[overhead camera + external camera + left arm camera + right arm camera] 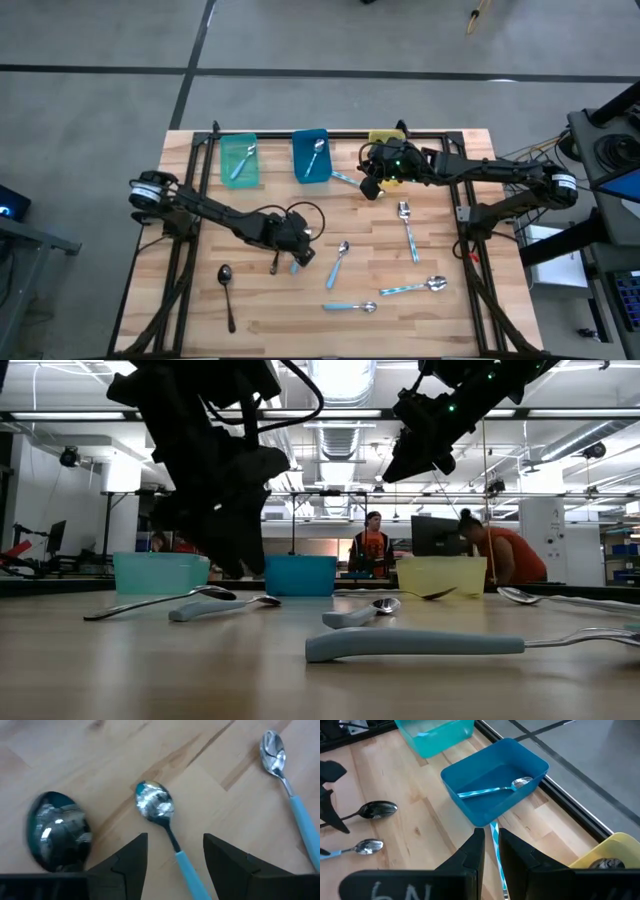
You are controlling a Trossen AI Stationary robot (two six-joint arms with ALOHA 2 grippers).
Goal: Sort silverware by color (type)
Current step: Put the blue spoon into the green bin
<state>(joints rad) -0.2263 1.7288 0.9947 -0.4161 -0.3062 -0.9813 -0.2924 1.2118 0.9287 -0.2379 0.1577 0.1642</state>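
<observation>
Down on the wood goes the left gripper (296, 254), fingers (129, 857) spread wide and straddling the light-blue handle of a silver spoon (156, 807), nothing clamped between them yet. Just beside that spoon lies a dark spoon (59, 830), its bowl gleaming close to the left finger, and a second blue-handled spoon (282, 775) lies a little further off. Over at the back of the table, the right gripper (371, 184) hangs above the boards between the blue bin (311, 157) and the yellow bin (385, 140), fingers (472, 851) nearly closed on nothing, high above the thin light-blue handle of a spoon (496, 839) on the table; its bowl can be seen just in front of the yellow bin. Inside the blue bin there is one blue-handled spoon (492, 790) lying across the floor, and the teal bin (239, 159) at its side holds another (244, 160). The yellow bin shows something shiny inside, too hidden to name. Out across the open table, a black spoon (227, 292) lies alone near the front left, and two more blue-handled spoons and a fork lie scattered right of centre (408, 228), (338, 263), (415, 287), (350, 306). Beyond the table, two people (373, 548) stand in the room.
</observation>
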